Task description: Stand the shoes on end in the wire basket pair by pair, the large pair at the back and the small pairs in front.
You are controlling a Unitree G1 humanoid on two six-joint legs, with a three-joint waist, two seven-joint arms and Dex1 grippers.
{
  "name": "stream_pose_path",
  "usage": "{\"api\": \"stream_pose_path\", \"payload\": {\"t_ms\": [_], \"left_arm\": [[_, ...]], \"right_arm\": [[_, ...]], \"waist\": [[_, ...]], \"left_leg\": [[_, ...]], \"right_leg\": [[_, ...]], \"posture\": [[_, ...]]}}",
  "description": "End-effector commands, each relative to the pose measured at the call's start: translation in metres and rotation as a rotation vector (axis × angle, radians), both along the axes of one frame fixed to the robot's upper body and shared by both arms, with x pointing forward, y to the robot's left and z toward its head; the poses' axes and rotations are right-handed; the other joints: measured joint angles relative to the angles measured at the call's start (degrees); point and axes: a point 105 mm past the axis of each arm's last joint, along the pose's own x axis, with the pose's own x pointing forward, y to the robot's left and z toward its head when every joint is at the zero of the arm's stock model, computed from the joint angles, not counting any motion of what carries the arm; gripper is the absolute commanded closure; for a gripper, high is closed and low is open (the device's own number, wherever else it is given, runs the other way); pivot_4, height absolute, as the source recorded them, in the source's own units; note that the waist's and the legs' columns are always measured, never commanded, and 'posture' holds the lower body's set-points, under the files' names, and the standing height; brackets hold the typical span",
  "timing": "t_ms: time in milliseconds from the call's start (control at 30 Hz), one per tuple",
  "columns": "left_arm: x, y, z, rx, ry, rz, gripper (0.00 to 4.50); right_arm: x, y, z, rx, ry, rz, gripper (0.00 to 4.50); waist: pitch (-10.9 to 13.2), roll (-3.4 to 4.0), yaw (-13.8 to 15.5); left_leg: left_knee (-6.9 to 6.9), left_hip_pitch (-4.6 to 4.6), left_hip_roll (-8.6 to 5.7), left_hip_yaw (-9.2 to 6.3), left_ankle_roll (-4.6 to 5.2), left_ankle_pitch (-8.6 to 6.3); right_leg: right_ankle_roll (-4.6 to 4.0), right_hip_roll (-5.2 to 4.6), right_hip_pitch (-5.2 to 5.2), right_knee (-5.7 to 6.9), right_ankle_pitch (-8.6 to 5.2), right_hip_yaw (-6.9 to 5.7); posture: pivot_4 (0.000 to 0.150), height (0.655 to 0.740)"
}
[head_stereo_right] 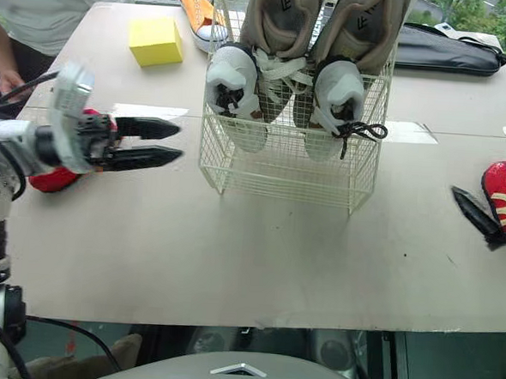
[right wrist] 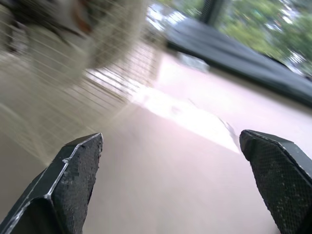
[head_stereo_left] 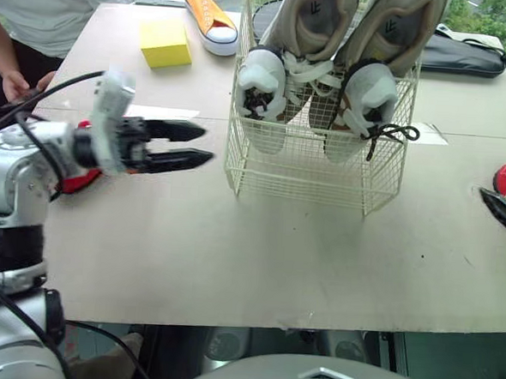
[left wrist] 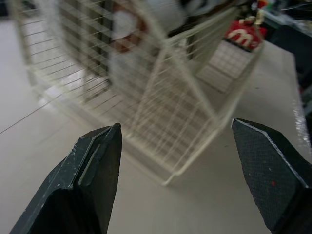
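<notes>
Shoes of the large grey pair (head_stereo_left: 310,25) stand on end side by side in the wire basket (head_stereo_left: 310,163), at the upper middle of the frame on the table (head_stereo_left: 257,258). At centre left the left gripper (head_stereo_left: 206,145) points at the basket, jaws slightly spread and empty, with a red shoe (head_stereo_right: 52,177) behind it. At the right edge the right gripper (right wrist: 170,135), jaws wide apart and empty, sits beside another red shoe (head_stereo_right: 503,205); an orange shoe (head_stereo_left: 208,15) lies at the top near a yellow block (head_stereo_left: 166,42).
</notes>
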Motion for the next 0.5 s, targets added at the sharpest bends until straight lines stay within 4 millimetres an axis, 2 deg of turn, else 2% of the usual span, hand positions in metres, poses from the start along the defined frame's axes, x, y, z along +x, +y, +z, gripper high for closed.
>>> {"api": "stream_pose_path", "payload": {"t_ms": [33, 100, 200, 333, 400, 500], "left_arm": [[-0.024, -0.027, 0.033, -0.053, -0.083, -0.080, 0.04], [-0.026, -0.033, 0.040, -0.062, -0.104, -0.087, 0.04], [-0.034, -0.048, 0.052, -0.090, -0.121, -0.151, 0.04], [-0.039, -0.080, 0.043, -0.058, -0.141, -0.235, 0.04], [-0.044, -0.097, 0.044, -0.090, -0.154, -0.278, 0.04], [-0.048, -0.113, 0.045, -0.117, -0.172, -0.307, 0.04]], "right_arm": [[-0.001, -0.037, -0.003, 0.004, 0.044, -0.167, 0.00], [-0.002, -0.048, -0.009, 0.031, 0.081, -0.207, 0.00], [-0.002, -0.067, -0.016, -0.024, 0.126, -0.285, 0.00], [-0.003, -0.088, -0.030, -0.080, 0.201, -0.399, 0.00], [-0.001, -0.095, -0.036, -0.077, 0.240, -0.438, 0.00], [0.002, -0.101, -0.041, -0.063, 0.285, -0.469, 0.00]], "waist": [[-0.02, 0.03, -0.52], [-0.03, 0.08, -0.70], [-0.06, 0.18, -1.04], [-0.09, 0.21, -1.08], [-0.09, 0.22, -0.94], [-0.09, 0.22, -1.05]], "left_leg": [[0.00, 0.10, -0.02, 0.08, 0.00, 0.00], [-0.01, 0.15, 0.01, 0.04, 0.00, 0.00], [-0.04, 0.23, 0.03, 0.04, 0.00, 0.00], [-0.04, 0.24, 0.02, 0.11, 0.00, 0.00], [-0.04, 0.23, 0.00, 0.12, 0.00, 0.00], [-0.03, 0.22, 0.00, 0.16, 0.00, 0.00]], "right_leg": [[0.00, 0.09, 0.03, 0.04, 0.00, 0.07], [-0.01, 0.24, 0.03, 0.06, 0.00, 0.08], [-0.02, 0.36, 0.04, 0.09, -0.01, 0.16], [-0.02, 0.37, 0.06, 0.06, 0.00, 0.24], [-0.01, 0.36, 0.09, 0.01, 0.00, 0.26], [-0.02, 0.36, 0.08, 0.01, 0.01, 0.31]], "posture": [[0.150, 0.7400], [0.150, 0.7400], [0.150, 0.7400], [0.150, 0.7400], [0.150, 0.7400], [0.150, 0.7400]]}}
